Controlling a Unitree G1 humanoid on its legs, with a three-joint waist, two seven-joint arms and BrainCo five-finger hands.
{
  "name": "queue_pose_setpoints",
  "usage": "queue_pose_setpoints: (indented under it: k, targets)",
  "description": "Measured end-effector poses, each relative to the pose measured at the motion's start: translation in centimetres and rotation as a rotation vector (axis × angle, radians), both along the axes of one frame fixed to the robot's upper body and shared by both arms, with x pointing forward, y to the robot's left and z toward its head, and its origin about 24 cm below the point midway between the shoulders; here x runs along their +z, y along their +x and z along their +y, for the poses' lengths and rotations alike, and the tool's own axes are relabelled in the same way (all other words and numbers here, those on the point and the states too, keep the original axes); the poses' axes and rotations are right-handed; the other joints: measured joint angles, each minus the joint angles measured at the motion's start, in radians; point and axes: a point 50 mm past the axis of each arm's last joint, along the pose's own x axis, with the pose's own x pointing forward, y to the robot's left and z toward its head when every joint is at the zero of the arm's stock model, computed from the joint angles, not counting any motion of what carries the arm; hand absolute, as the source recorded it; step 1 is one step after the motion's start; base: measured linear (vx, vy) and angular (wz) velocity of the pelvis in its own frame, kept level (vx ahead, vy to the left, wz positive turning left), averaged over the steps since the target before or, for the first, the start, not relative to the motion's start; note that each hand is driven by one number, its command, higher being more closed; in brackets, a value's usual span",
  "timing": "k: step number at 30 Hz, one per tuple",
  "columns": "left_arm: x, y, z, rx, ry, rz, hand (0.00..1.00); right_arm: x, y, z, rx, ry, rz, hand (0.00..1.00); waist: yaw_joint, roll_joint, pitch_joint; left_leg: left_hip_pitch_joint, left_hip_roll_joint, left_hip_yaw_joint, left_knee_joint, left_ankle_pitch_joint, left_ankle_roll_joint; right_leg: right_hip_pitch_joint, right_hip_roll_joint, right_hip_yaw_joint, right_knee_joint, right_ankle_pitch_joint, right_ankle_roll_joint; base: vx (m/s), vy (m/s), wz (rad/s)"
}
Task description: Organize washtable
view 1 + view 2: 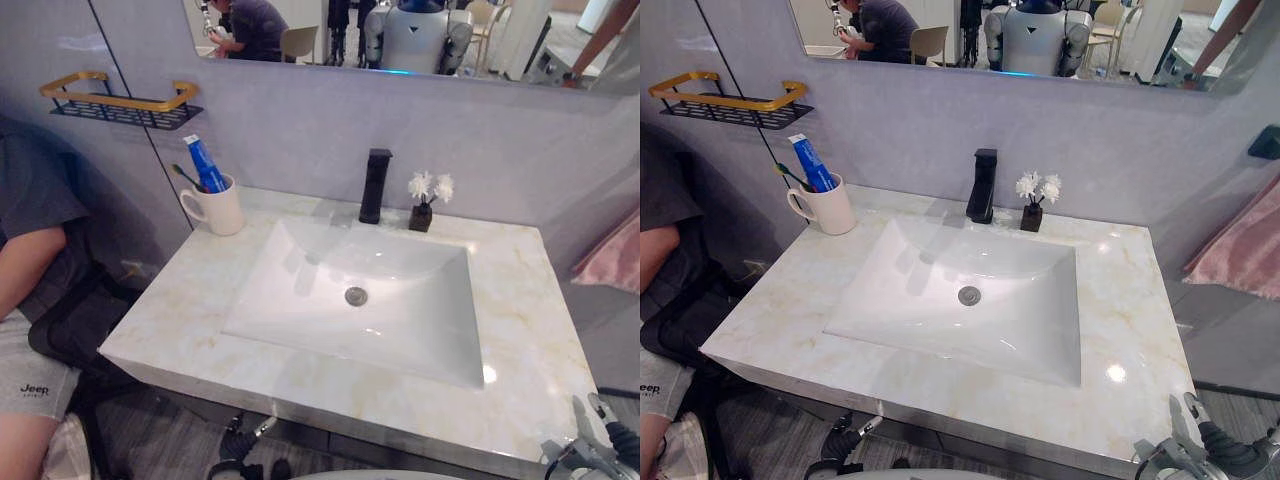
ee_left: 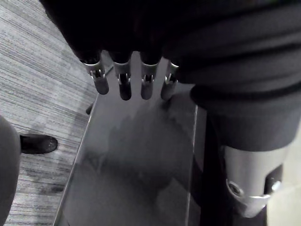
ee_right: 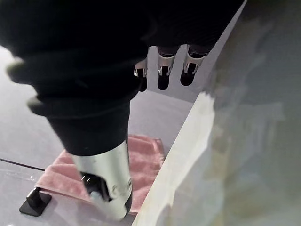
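**Mug parked at the washtable's back left**

1 white mug (image 1: 215,208) holding a blue toothpaste tube (image 1: 205,163) and a toothbrush (image 1: 185,177) sits at the marble counter's (image 1: 520,330) back left corner. The black faucet (image 1: 374,185) and a small flower vase (image 1: 422,215) stand to its right. The left hand (image 2: 123,82) and right hand (image 3: 162,70) hang low by the front edge, fingers loose, holding nothing.

Base of toothpaste tube (image 1: 204,163) hidden in mug (image 1: 220,210), pink towel (image 1: 612,255) and person (image 1: 30,200) cut by edges
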Motion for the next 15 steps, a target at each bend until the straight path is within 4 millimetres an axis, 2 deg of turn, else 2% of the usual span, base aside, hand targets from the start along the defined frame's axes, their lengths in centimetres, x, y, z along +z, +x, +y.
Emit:
queue_pose_setpoints:
  k: [1, 4, 6, 12, 15]
  targets:
    - [0.0, 0.0, 0.1, 0.002, 0.002, 0.002, 0.00, -0.2, -0.1, 0.0, 0.002, 0.005, 0.005, 0.00, 0.002, -0.002, -0.001, 0.002, 0.000, 0.002, 0.000, -0.001, 0.000, 0.000, -0.001, 0.002, 0.002, -0.001, 0.000, 0.02, 0.006, -0.13]
    - [0.1, 0.2, 1.1, 0.005, 0.036, 0.004, 0.00, -1.8, -0.8, -0.1, 0.016, 0.061, 0.005, 0.00, 0.013, -0.035, 0.004, 0.010, -0.002, 0.023, -0.001, -0.005, 0.000, 0.000, -0.005, 0.013, 0.007, -0.002, -0.001, 0.01, 0.006, -0.10]
    - [0.0, 0.1, 1.4, -0.008, 0.045, 0.021, 0.00, -2.8, -1.3, -0.4, -0.008, 0.155, -0.061, 0.00, 0.012, -0.046, 0.004, 0.013, -0.007, 0.031, -0.002, -0.007, 0.003, 0.001, -0.007, 0.017, 0.005, 0.000, 0.000, 0.00, 0.002, -0.08]
    - [-0.3, 0.3, 1.3, -0.053, 0.064, 0.051, 0.00, -3.2, -1.3, -1.2, 0.049, 0.220, -0.103, 0.00, 0.018, -0.047, 0.005, 0.023, -0.013, 0.034, -0.007, -0.010, 0.006, 0.015, -0.006, 0.022, -0.011, 0.003, 0.003, -0.01, -0.001, -0.03]
    - [-0.6, 0.0, 1.4, -0.046, 0.059, 0.074, 0.00, -3.3, 0.2, -1.4, 0.060, 0.240, -0.137, 0.00, 0.007, -0.041, 0.006, 0.025, -0.011, 0.056, -0.007, -0.013, 0.006, 0.012, -0.006, 0.044, -0.013, 0.005, 0.000, -0.05, 0.002, -0.16]
